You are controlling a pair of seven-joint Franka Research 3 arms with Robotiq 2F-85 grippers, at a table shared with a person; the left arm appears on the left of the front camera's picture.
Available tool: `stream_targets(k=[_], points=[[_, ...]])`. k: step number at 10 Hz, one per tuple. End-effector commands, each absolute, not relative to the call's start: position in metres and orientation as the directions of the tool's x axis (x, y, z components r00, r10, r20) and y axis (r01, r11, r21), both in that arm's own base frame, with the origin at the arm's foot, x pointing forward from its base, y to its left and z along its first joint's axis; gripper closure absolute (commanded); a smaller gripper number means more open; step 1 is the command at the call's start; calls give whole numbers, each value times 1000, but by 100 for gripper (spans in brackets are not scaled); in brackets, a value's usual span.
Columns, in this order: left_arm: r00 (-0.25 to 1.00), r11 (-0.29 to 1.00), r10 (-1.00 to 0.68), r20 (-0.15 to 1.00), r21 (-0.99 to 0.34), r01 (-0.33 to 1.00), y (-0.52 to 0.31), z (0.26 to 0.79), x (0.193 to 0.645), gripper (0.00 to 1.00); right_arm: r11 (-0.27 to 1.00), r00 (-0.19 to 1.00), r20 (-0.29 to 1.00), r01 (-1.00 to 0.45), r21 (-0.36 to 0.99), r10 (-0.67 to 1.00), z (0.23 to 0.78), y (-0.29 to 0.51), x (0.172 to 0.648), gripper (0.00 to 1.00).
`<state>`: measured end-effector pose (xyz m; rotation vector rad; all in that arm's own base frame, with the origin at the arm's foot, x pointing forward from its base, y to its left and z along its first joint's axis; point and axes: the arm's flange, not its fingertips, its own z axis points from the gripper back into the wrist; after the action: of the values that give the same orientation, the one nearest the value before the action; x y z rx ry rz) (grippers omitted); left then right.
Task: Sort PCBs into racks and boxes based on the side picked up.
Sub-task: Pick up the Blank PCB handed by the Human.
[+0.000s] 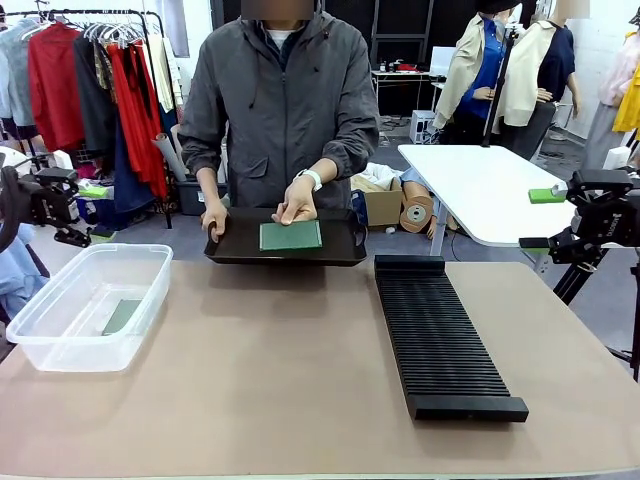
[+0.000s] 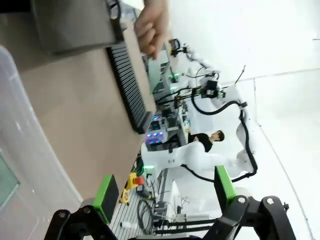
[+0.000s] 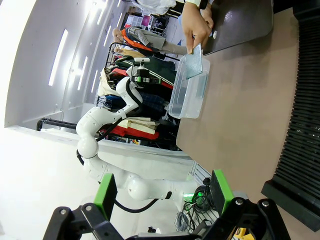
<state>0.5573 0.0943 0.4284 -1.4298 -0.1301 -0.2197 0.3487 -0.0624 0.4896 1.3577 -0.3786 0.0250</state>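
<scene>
PCB [image 1: 291,236] on the black tray [image 1: 240,246], long axis running left to right, in line with the tray's long side. The person at the far side of the tabletop [image 1: 280,390] has one hand [image 1: 296,202] on the board's far edge, fingertips touching it. The other hand [image 1: 213,217] grips the tray's left end. From the right wrist camera the board looks tipped up on the fingers rather than lying flat; how far it is tipped cannot be told.

A second PCB [image 1: 122,316] lies flat on the floor of the clear tub [image 1: 62,345] at the robot's left, its long axis running near to far with a slight slant. Over on the right, the black rack [image 1: 440,340] stretches near to far too, its far end just beside the tray.

Now the arms. The left pincer [image 2: 165,192] hangs spread wide, green pads well apart, nothing between them and nothing touched. It sits out by the tub's far left corner, well apart from the tray board. The right pincer [image 3: 163,194] is just as wide, empty, clear of everything, off past the rack's right side. The tray and its board lie between the two pincers, at the far edge of the tabletop, well apart from both.
</scene>
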Motion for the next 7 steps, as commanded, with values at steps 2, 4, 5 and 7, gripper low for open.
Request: stream_targets(k=[2, 4, 5, 7], points=[[964, 121, -12, 267, -956, 266, 90, 426, 560, 0, 212, 942, 265, -221, 952, -208, 493, -62, 349, 0], [969, 111, -42, 242, -963, 245, 94, 430, 561, 0, 212, 942, 265, -221, 952, -208, 493, -62, 349, 0], [969, 111, -42, 242, -963, 245, 94, 430, 561, 0, 212, 942, 265, -221, 952, -208, 493, -62, 349, 0], [969, 111, -42, 242, -963, 245, 94, 430, 561, 0, 212, 942, 265, -221, 952, -208, 493, -62, 349, 0]])
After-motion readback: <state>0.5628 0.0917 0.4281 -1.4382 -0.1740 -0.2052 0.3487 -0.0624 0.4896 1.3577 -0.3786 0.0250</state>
